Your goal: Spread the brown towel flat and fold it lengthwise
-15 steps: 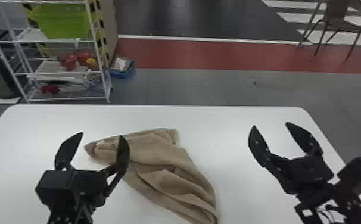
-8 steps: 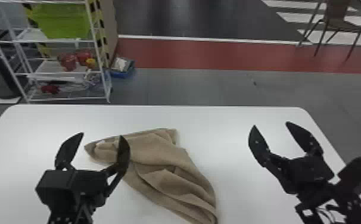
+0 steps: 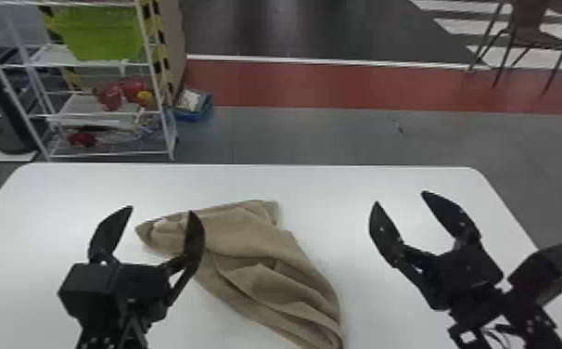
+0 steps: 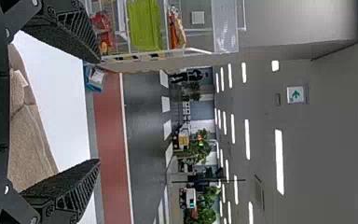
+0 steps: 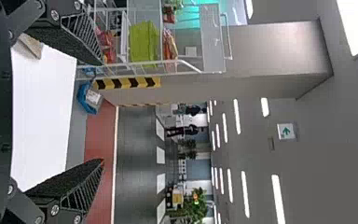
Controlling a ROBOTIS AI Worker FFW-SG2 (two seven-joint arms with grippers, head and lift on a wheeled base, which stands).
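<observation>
Your brown towel (image 3: 247,236) lies rumpled on the white table (image 3: 340,185), between the grippers and nearer the left one. Both the left gripper (image 3: 160,210) and the right gripper (image 3: 400,197) have their fingers spread wide, with nothing between the pads. The left one's inner finger overlaps the towel in the head view; you can't tell from this whether it touches.

Your likeliest trouble is pinching several layers at once: the cloth doubles over itself in the ridges (image 3: 271,278), so a lift there could raise a bundle instead of opening it. Close too high and you may miss the low-lying cloth; too low and you may scrape the tabletop. Pull with one arm alone and the whole towel may slide. If you fold before those layers are out, expect crooked long edges.
</observation>
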